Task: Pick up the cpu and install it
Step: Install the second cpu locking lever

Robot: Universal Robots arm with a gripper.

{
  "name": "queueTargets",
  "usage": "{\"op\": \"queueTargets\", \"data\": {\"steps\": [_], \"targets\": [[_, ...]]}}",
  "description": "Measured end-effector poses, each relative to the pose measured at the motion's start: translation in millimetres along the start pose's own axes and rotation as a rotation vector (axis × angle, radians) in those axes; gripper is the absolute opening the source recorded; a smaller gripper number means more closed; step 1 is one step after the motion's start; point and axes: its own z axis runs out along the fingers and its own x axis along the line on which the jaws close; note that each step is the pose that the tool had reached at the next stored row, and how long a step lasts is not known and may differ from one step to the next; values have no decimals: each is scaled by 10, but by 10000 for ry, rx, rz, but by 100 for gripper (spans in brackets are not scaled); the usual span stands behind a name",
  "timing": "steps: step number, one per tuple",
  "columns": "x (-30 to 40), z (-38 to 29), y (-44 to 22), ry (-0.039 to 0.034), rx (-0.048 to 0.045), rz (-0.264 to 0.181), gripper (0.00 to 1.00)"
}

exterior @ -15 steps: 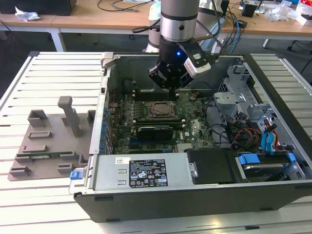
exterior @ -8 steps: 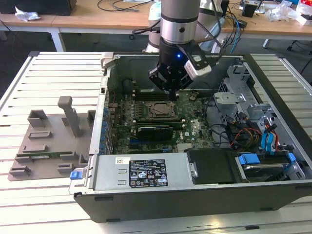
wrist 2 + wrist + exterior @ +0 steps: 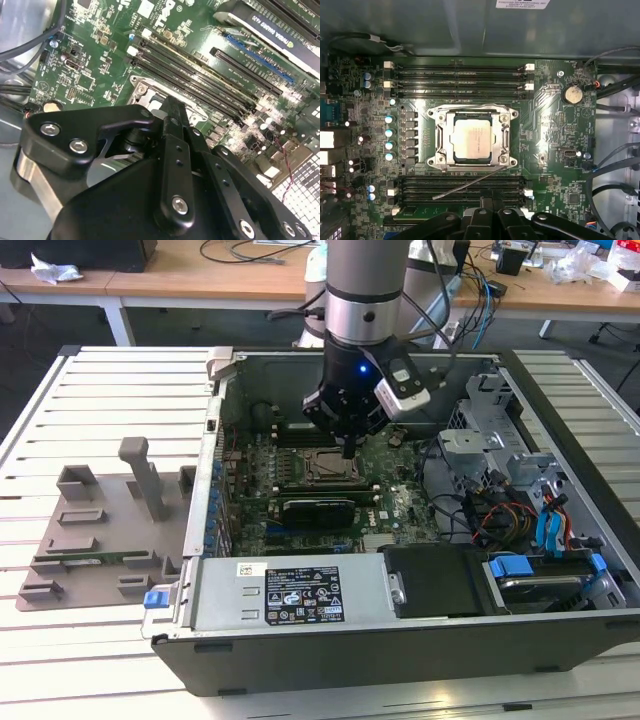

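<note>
Looking at the first wrist view, I see the cpu (image 3: 472, 140) seated in the socket (image 3: 472, 136), its pale metal top facing up inside the metal frame, with memory slots (image 3: 457, 80) on either side. In the exterior view the gripper (image 3: 347, 448) hangs inside the open computer case (image 3: 400, 640), at the centre of the frame, directly over the socket on the motherboard (image 3: 400, 505). In the second wrist view its black fingers (image 3: 175, 150) appear drawn together with nothing between them. The grey tray (image 3: 105, 530) sits at the left of the exterior view.
</note>
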Motion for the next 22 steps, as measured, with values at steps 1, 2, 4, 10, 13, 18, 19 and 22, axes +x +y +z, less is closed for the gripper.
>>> {"op": "queueTargets", "data": {"steps": [1,2,4,10,13,18,19,22], "targets": [[4,1,-36,0,-182,5,11],[7,3,-78,0,-407,13,11],[12,7,-178,-2,-929,31,11],[33,19,-414,-3,-1876,63,11],[35,21,-448,-5,-2403,80,11],[38,91,-447,-5,-2451,82,11],[38,105,-447,-5,-2450,82,11],[39,141,-445,-5,-2450,82,11]]}}
